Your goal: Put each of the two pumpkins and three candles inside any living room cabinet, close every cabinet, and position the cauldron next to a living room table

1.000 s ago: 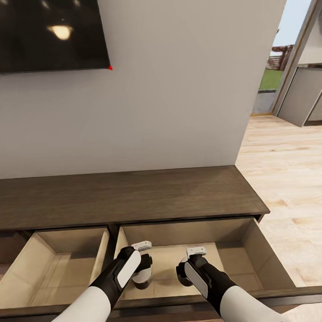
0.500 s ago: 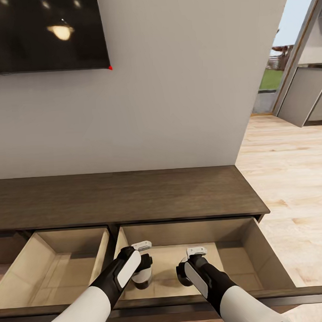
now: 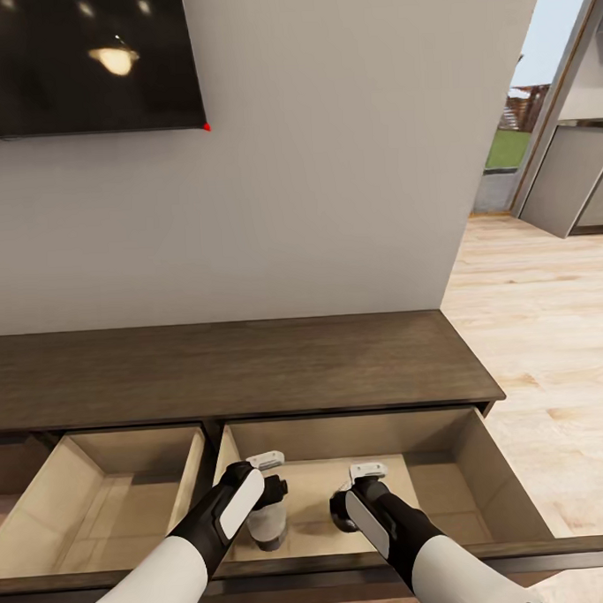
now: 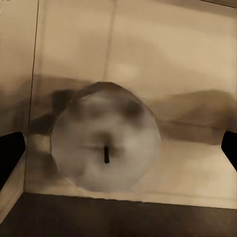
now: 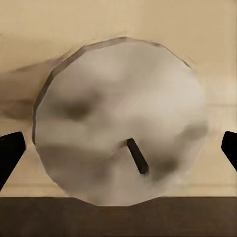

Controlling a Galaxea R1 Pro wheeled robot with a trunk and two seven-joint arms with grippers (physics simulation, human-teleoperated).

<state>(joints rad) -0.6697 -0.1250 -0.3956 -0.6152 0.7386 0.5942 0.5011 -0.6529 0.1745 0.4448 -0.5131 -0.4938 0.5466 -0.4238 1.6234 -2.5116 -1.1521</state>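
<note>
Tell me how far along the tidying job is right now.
Done: two candles sit in the cabinet's open right drawer, one candle below the left gripper, the other candle below the right gripper. In hand: nothing, both grippers are open. Left: the third candle, both pumpkins, the cauldron, and shutting this drawer and the left drawer.

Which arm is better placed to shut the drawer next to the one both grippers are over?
Left, probably: the left gripper hangs open nearest that drawer; the right gripper is farther away.

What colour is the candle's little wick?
The wick is black, on a cream-white candle. The right wrist view shows it best.
</note>
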